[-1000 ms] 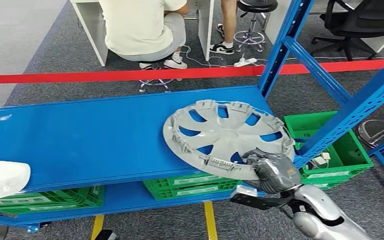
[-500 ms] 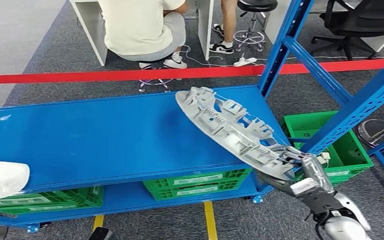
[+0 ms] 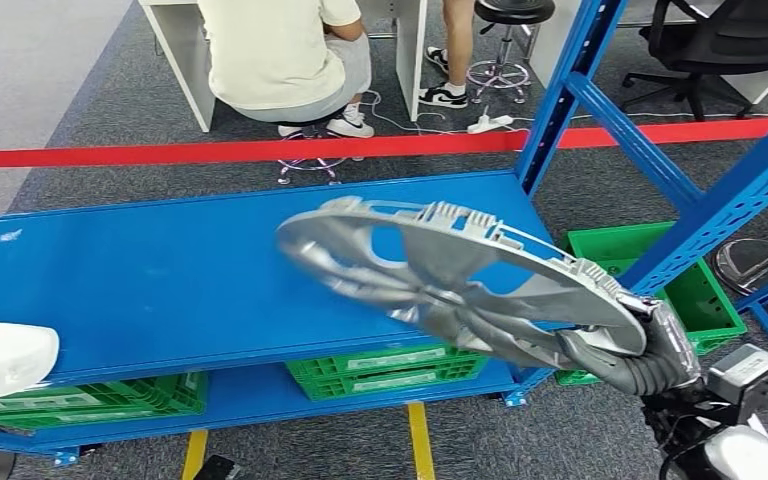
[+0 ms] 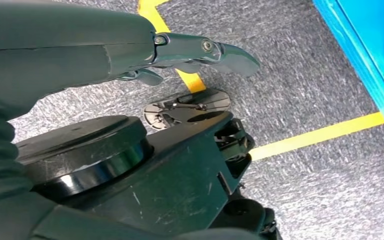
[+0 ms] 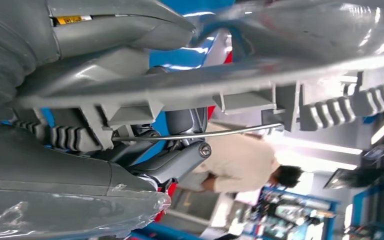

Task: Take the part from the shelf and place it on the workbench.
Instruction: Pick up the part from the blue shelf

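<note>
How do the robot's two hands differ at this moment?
The right hand grips the rim of the silver wheel cover, holding it tilted above the blue shelf; the left hand holds nothing. The right hand is raised at shelf height, while the left hand hangs low over the grey carpet and its yellow line. The right has grey fingers, the left dark green ones.

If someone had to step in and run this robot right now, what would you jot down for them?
Right hand: grips the grey wheel cover by its rim, holding it in the air above the blue shelf.
Left hand: holds nothing, hanging low over the carpet.
Done: the part is off the shelf.
Left: carry it to the workbench and set it down. A seated person is beyond the red tape.
</note>
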